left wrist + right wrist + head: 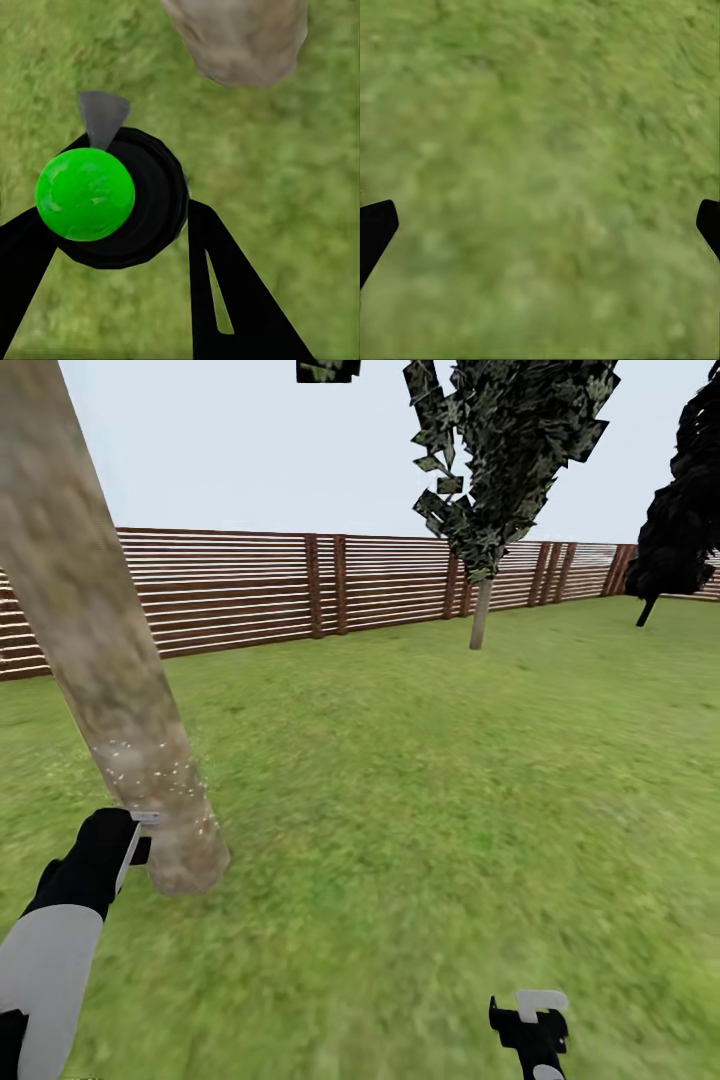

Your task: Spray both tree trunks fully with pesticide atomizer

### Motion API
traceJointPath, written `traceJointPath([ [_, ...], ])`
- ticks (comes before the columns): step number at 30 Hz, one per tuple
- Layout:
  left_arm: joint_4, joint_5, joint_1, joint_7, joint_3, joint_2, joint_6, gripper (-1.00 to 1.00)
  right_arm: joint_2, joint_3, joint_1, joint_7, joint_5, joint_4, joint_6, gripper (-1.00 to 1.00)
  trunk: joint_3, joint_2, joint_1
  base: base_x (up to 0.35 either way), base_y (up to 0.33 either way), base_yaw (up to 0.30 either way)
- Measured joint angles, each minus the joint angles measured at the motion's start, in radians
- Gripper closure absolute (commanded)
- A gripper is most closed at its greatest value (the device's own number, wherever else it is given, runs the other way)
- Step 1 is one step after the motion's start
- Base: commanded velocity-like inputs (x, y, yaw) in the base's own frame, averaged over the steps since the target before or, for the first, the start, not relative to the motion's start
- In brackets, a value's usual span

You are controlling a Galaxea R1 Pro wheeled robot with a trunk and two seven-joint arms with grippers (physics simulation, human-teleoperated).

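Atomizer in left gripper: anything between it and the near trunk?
Nothing visible. The left gripper holds the atomizer right beside the near trunk, low down, with only lawn below. White pesticide specks already dot the trunk's lower part.

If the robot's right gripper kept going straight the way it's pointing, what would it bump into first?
Probably just the lawn. The right gripper is open, and its wrist view shows only grass between the jaws, though how far off is unclear.

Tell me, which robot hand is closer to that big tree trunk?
Left. The left gripper sits right beside the tree trunk; the right gripper hangs over grass, well away.
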State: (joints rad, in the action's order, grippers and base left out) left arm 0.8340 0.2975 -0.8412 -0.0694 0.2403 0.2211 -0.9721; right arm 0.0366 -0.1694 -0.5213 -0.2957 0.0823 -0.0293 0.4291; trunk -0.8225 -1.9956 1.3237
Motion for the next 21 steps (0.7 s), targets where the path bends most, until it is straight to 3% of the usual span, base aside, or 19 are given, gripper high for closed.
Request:
traceJointPath([
  [8, -0.002, 0.000, 0.000, 0.000, -0.001, 0.000, 0.000, 1.00, 0.000, 0.000, 0.000, 0.000, 0.000, 0.000, 0.000, -1.00, 0.000, 0.000, 0.000, 0.267, -0.147, 0.030],
  [12, -0.012, 0.000, 0.000, 0.000, 0.001, 0.003, 0.000, 1.00, 0.000, 0.000, 0.000, 0.000, 0.000, 0.000, -0.001, -1.00, 0.000, 0.000, 0.000, 0.090, -0.037, 0.224],
  [15, -0.040, 0.004, 0.020, -0.001, 0.010, 0.018, 0.002, 1.00, 0.000, 0.000, 0.000, 0.000, 0.000, 0.000, 0.000, -1.00, 0.000, 0.000, 0.000, 0.005, -0.002, 0.273],
  [17, -0.044, 0.012, 0.037, 0.001, 0.012, 0.050, 0.002, 1.00, 0.000, 0.000, 0.000, 0.000, 0.000, 0.000, 0.000, -1.00, 0.000, 0.000, 0.000, 0.001, 0.000, 0.204],
  [21, -0.042, -0.003, 0.041, 0.001, 0.004, 0.048, 0.003, 1.00, 0.000, 0.000, 0.000, 0.000, 0.000, 0.000, 0.000, -1.00, 0.000, 0.000, 0.000, 0.005, 0.000, 0.037],
])
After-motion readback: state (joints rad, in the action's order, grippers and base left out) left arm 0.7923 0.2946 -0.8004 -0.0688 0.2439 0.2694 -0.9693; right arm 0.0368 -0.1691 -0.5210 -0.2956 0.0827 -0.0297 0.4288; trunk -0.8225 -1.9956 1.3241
